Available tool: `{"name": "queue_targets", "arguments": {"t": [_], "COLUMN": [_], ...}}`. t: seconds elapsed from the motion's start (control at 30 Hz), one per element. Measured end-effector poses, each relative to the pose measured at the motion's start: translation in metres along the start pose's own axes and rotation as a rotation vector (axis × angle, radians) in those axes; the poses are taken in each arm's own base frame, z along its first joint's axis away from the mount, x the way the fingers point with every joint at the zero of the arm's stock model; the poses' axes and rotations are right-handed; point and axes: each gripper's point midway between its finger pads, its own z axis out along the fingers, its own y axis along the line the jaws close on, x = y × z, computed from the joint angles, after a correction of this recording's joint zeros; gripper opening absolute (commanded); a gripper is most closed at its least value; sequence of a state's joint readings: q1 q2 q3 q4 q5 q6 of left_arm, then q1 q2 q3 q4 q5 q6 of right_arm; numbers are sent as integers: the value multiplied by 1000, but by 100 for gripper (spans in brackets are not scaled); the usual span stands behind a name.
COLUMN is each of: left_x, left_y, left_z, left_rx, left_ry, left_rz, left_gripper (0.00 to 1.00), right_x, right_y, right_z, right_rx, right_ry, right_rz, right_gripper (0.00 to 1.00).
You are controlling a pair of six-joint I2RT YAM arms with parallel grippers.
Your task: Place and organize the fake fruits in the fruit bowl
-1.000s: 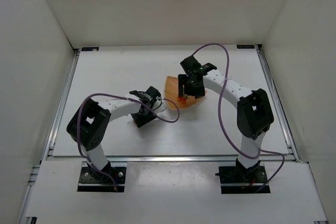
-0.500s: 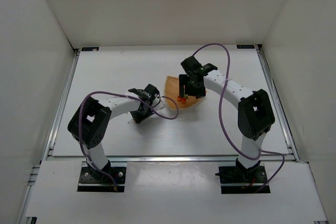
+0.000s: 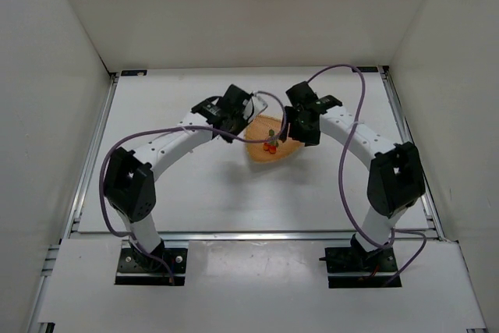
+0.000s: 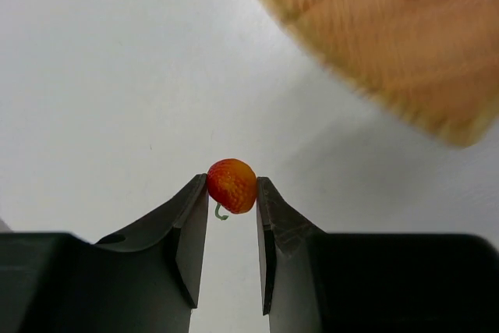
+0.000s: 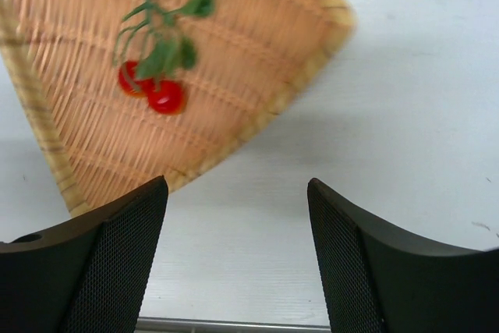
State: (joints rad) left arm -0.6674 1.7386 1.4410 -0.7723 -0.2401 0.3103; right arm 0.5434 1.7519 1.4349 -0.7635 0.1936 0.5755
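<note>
- Where the white counter fills the middle of the top view, the two arms extend from the bottom edge and converge just above centre.
- Fruit bowl: a tan woven dish resting on the counter just above the centre of the top view. It fills the upper left of the right wrist view and shows blurred in the upper right of the left wrist view.
- Right end effector: fingers spread wide with nothing between them, at the bowl's right side in the top view.
- Left end effector: clamped on the single cherry, at the bowl's upper-left side in the top view.
- Cherry cluster: red balls with green leaves lying inside the bowl, upper left of the right wrist view.
- Single cherry: a red-orange ball with a short curled stem, pinched between the fingertips at the centre of the left wrist view, over bare counter, apart from the bowl's rim.
</note>
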Motion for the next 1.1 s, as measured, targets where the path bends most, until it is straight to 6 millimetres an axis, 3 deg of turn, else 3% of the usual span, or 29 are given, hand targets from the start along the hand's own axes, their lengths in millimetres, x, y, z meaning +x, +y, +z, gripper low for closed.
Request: {"name": "queue_targets", "arguments": {"t": [0.13, 0.23, 0.3, 0.4, 0.43, 0.5, 0.53, 0.63, 0.73, 0.83, 0.93, 1.03, 1.1], "left_x": [-86, -119, -125, -116, -110, -99, -95, -96, -101, -108, -111, -92, -59], "left_y": [11, 5, -4, -21, -26, -34, -37, -36, -30, -14, 15, 68, 120], "left_z": [-19, -1, 23, 62, 73, 86, 89, 86, 77, 59, 29, 0, -15], "left_rx": [25, 69, 96, 132, 144, 161, 167, 165, 144, 91, 15, -78, -178], "left_ry": [-215, -260, -238, -167, -138, -94, -77, -76, -95, -127, -172, -198, -186], "left_rz": [-70, -100, -114, -123, -125, -126, -130, -144, -162, -179, -230, -326, -422], "left_gripper": [26, 29, 32, 36, 41, 68, 88, 100, 100, 100, 100, 100, 100], "right_x": [-8, -11, -10, -5, -3, 1, 2, 5, 5, 2, -3, -7, -8], "right_y": [-30, -54, -67, -85, -91, -100, -103, -112, -117, -121, -133, -150, -165], "right_z": [-13, -21, -26, -34, -37, -42, -44, -48, -51, -56, -60, -64, -64], "right_rx": [38, 72, 94, 116, 123, 132, 137, 151, 160, 160, 170, 175, 189], "right_ry": [-43, -73, -92, -112, -119, -129, -133, -142, -153, -168, -183, -185, -184], "right_rz": [121, 191, 224, 260, 271, 288, 296, 309, 315, 320, 341, 370, 401], "right_gripper": [76, 76, 76, 76, 76, 78, 82, 87, 91, 96, 100, 100, 100]}}
